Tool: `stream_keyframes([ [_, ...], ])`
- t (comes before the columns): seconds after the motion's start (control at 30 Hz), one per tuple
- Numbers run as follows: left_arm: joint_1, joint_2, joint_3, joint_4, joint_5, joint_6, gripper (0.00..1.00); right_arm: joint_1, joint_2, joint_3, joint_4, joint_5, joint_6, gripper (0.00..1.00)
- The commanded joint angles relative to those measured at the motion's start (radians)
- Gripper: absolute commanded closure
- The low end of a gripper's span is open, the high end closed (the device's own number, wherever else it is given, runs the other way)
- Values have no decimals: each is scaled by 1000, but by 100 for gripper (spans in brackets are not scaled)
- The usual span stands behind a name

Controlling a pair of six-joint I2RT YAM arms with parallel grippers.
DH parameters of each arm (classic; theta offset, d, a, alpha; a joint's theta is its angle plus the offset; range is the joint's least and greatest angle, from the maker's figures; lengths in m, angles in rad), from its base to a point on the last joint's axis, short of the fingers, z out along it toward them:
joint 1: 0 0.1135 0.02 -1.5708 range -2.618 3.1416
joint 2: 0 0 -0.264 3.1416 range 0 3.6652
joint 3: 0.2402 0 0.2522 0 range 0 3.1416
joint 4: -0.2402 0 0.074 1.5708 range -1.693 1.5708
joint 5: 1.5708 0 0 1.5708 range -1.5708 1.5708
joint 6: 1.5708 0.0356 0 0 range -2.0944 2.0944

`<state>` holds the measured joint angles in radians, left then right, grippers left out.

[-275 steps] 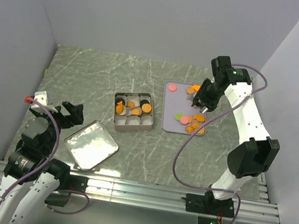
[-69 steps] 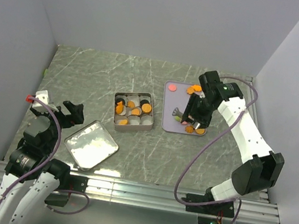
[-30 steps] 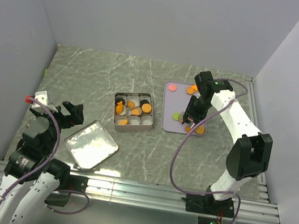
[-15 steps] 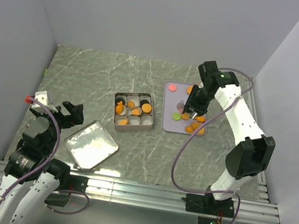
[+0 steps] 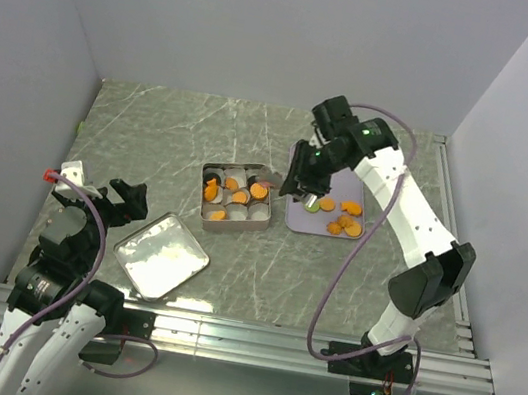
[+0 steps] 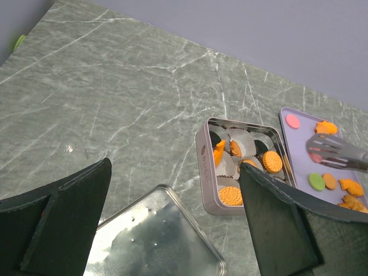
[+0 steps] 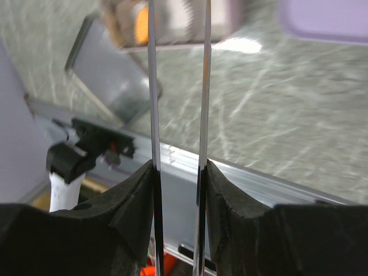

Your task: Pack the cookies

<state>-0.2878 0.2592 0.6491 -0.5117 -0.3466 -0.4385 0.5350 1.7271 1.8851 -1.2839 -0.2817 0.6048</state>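
Step in hand, as I judge it: ferrying a cookie from tray to tin. The right arm (image 5: 389, 190) hangs over the edge of the lavender tray (image 5: 299, 219) nearest the compartmented silver tin (image 6: 202, 156). The right jaws, 2 thin metal blades, stand a narrow slit apart; whether they pinch a cookie I cannot tell. The cookies (image 6: 272, 161) lie partly in the tin's cups, the rest on the tray. The left jaws gape wide, empty, near the tin lid (image 5: 161, 256) on the bench (image 5: 154, 128). Next: reach an unfilled cup, lower, part the blades.
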Motion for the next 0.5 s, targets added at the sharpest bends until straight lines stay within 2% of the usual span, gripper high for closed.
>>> stream_keyframes([
  [0.0,-1,-6,1,39,-9,7,1,59,34,35,21,-65,35,68],
  [0.47,-1,-12,1,36,-19,6,1,158,78,-52,66,-79,49,68],
])
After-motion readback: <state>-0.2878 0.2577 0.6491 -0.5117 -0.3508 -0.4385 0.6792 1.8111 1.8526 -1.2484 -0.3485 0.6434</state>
